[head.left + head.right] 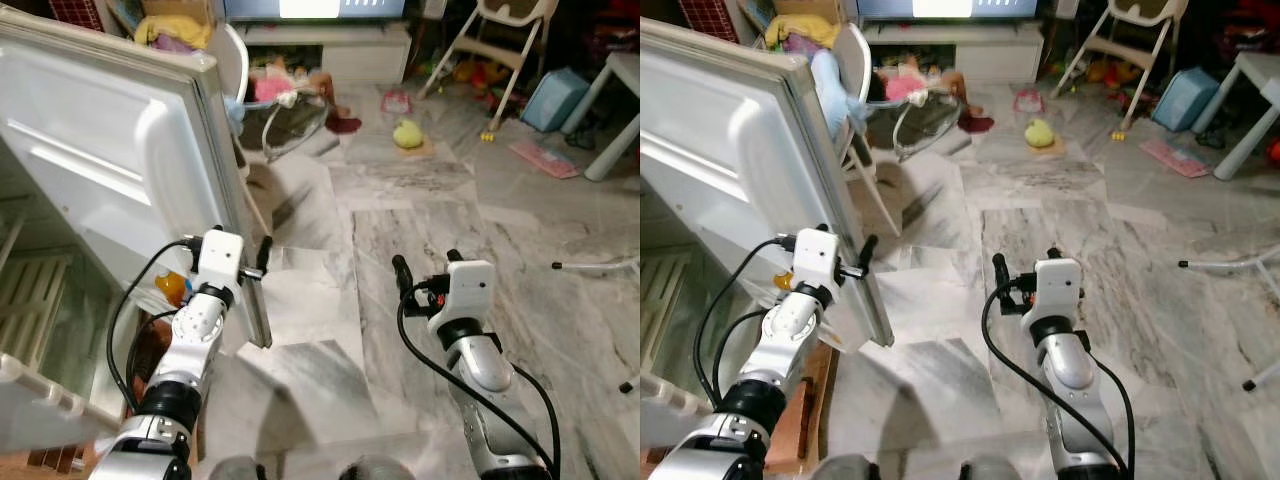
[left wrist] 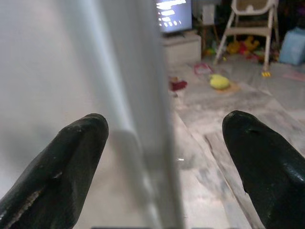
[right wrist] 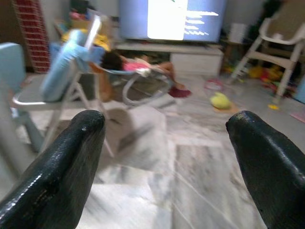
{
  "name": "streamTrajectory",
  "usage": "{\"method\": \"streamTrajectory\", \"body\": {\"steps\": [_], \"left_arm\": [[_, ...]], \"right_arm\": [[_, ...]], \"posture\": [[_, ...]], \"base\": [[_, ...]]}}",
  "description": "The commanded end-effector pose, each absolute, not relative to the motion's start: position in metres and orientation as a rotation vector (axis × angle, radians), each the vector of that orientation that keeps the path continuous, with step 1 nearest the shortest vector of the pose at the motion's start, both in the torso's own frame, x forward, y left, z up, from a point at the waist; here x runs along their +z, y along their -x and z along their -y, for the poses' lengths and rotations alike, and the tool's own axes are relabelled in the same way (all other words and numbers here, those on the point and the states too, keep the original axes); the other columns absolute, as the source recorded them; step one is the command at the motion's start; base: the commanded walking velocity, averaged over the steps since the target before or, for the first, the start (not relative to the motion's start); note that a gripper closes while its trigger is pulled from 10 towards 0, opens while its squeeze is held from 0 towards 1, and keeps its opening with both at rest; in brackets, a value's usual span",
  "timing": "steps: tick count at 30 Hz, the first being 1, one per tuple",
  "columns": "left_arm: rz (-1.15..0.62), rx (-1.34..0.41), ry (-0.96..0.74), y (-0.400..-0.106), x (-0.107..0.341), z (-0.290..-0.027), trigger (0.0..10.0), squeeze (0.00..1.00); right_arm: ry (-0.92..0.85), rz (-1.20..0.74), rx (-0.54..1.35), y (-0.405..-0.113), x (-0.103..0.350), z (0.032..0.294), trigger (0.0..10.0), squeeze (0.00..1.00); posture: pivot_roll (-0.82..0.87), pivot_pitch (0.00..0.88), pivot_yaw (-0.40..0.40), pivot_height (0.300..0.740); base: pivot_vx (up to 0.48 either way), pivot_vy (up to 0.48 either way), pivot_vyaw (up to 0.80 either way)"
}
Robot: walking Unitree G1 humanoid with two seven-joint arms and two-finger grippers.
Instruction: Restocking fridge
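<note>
Left gripper straddles the fridge door edge, jaws spread!

Both silver arms reach out low in front; the left's jaws sit either side of the open door's free edge, not pinching it, probably to swing it. The right gripper hovers over the marble floor, jaws wide apart, empty. An orange item peeks out behind the left wrist, inside the fridge. The left wrist view makes that door edge between the fingers plain; the right wrist view adds a blue chair and TV.
</note>
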State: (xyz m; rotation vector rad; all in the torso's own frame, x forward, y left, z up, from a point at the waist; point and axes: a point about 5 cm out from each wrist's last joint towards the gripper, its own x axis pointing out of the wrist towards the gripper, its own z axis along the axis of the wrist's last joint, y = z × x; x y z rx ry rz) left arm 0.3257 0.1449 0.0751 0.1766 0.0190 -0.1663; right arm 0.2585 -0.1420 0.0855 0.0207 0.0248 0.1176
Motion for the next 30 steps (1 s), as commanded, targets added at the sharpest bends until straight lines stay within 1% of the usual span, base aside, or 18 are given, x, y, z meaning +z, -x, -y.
{"method": "streamTrajectory", "body": {"steps": [1, 5, 7, 9, 13, 17, 19, 20, 22, 24, 30], "left_arm": [[-0.022, -0.192, -0.189, -0.331, 0.078, -0.138, 10.0, 0.0], [0.01, -0.28, -0.217, -0.338, 0.088, -0.112, 10.0, 0.0], [0.025, -0.325, -0.232, -0.338, 0.091, -0.102, 10.0, 0.0], [0.034, -0.339, -0.251, -0.337, 0.092, -0.1, 10.0, 0.0], [0.04, -0.319, -0.264, -0.333, 0.093, -0.109, 10.0, 0.0], [0.007, -0.255, -0.279, -0.32, 0.083, -0.132, 10.0, 0.0], [-0.003, -0.239, -0.275, -0.317, 0.08, -0.137, 10.0, 0.0], [-0.035, -0.192, -0.25, -0.308, 0.071, -0.146, 10.0, 0.0], [-0.046, -0.175, -0.246, -0.304, 0.068, -0.149, 10.0, 0.0], [-0.074, -0.151, -0.237, -0.294, 0.06, -0.154, 10.0, 0.0], [-0.101, -0.122, -0.247, -0.287, 0.052, -0.16, 10.0, 0.0]], "right_arm": [[-0.026, -0.007, 0.145, -0.262, 0.089, 0.134, 10.0, 0.0], [-0.024, 0.002, 0.141, -0.266, 0.092, 0.136, 10.0, 0.0], [-0.027, 0.01, 0.138, -0.266, 0.093, 0.137, 10.0, 0.0], [-0.029, 0.016, 0.136, -0.266, 0.094, 0.138, 10.0, 0.0], [-0.035, 0.02, 0.125, -0.265, 0.095, 0.14, 10.0, 0.0], [-0.039, 0.028, 0.13, -0.266, 0.097, 0.139, 10.0, 0.0], [-0.041, 0.031, 0.131, -0.267, 0.098, 0.138, 10.0, 0.0], [-0.044, 0.033, 0.132, -0.267, 0.098, 0.138, 10.0, 0.0], [-0.044, 0.033, 0.132, -0.267, 0.098, 0.138, 10.0, 0.0], [-0.051, 0.029, 0.129, -0.267, 0.097, 0.138, 10.0, 0.0], [-0.056, 0.023, 0.123, -0.267, 0.095, 0.139, 10.0, 0.0]], "posture": [[-0.02, 0.023, -0.026, 0.74], [-0.03, 0.02, -0.015, 0.74], [-0.03, 0.02, -0.008, 0.74], [-0.03, 0.025, -0.005, 0.74], [0.0, 0.041, 0.002, 0.74], [0.0, 0.052, -0.001, 0.74], [-0.01, 0.053, -0.003, 0.74], [-0.01, 0.051, -0.011, 0.74], [-0.01, 0.051, -0.014, 0.74], [-0.02, 0.042, -0.026, 0.74], [-0.02, 0.026, -0.029, 0.74]], "base": [[0.442, 0.0, 0.0], [0.442, 0.0, 0.0], [0.444, 0.0, -0.73], [0.442, 0.0, -0.8], [0.445, 0.0, -0.72], [0.445, 0.0, -0.61], [0.446, 0.0, -0.61], [0.442, 0.0, 0.0], [0.442, 0.0, 0.0], [0.446, 0.0, 0.0], [0.446, 0.0, 0.0]]}}
